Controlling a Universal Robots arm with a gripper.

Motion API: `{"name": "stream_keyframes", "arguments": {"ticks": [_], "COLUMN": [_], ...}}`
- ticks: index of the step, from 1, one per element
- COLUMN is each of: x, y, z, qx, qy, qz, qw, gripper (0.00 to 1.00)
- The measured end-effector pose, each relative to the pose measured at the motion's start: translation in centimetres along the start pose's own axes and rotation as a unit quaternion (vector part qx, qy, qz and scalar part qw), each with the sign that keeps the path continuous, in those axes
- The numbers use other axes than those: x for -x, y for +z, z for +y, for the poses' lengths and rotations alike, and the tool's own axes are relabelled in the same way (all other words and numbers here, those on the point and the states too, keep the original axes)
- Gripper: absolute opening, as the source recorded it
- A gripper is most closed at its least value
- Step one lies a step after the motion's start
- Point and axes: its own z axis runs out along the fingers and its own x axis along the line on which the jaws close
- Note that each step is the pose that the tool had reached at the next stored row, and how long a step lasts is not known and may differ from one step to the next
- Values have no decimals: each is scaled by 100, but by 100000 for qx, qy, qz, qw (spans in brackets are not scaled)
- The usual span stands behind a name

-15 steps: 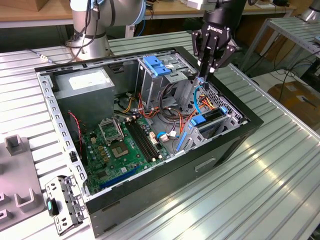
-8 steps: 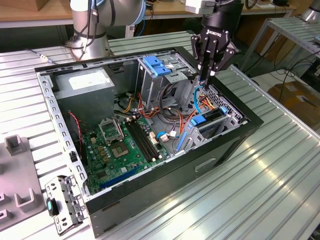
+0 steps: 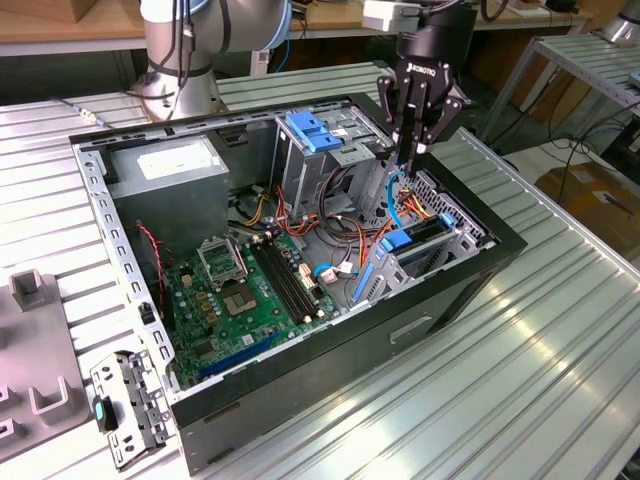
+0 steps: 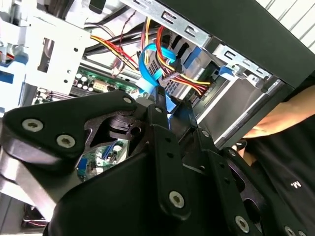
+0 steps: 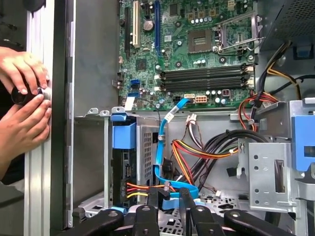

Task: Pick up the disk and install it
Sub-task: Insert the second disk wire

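The black pincer fills the nearest part of both wrist views, its linkage bars and screw heads close to the lens. In the first wrist view its two fingertips stand close together, with only a narrow gap, over a flat blue data cable inside the open computer case. Whether the tips actually pinch the cable cannot be told; nothing else sits between them. In the exterior view the pincer hangs down at a slight tilt over the case's far corner, right above the lower drive bay.

The disk sits in that bay, just below the pincer: it stands on edge inside the metal cage, framed by blue plastic rails, with the blue cable and a bundle of red, yellow and black power wires running to its end. In the first wrist view the disk shows as a dark slot under a blue rail tab.

Past the disk, deeper in the case, lies the green motherboard with its memory slots and processor socket. Beyond that stand the upper drive cage with a blue latch and the grey power-supply box in the far corner.

A person's hands are at the table's edge, clear of the case. The case lies on a ribbed metal tabletop.
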Motion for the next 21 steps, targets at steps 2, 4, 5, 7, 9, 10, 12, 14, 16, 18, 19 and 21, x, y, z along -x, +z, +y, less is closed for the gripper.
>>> {"name": "stream_keyframes", "arguments": {"ticks": [2, 4, 5, 7, 9, 10, 12, 14, 16, 18, 19, 21], "x": [15, 29, 35, 45, 52, 56, 64, 77, 87, 99, 101, 101], "y": [9, 22, 29, 46, 58, 65, 76, 96, 109, 124, 127, 127], "z": [-1, -1, -2, -3, -3, -4, -4, -5, -6, -7, -7, -7], "qx": [-20, -35, -43, -56, -68, -76, -92, -117, -133, -154, -158, -158], "qy": [56, 100, 118, 153, 181, 202, 244, 313, 353, 412, 426, 429], "qz": [789, 1459, 1721, 2241, 2664, 2970, 3588, 4591, 5215, 6061, 6238, 6255], "qw": [99997, 99989, 99985, 99975, 99964, 99956, 99935, 99894, 99863, 99815, 99804, 99803], "gripper": [31, 23, 23, 16, 11, 11, 11, 18, 30, 36, 28, 22]}}
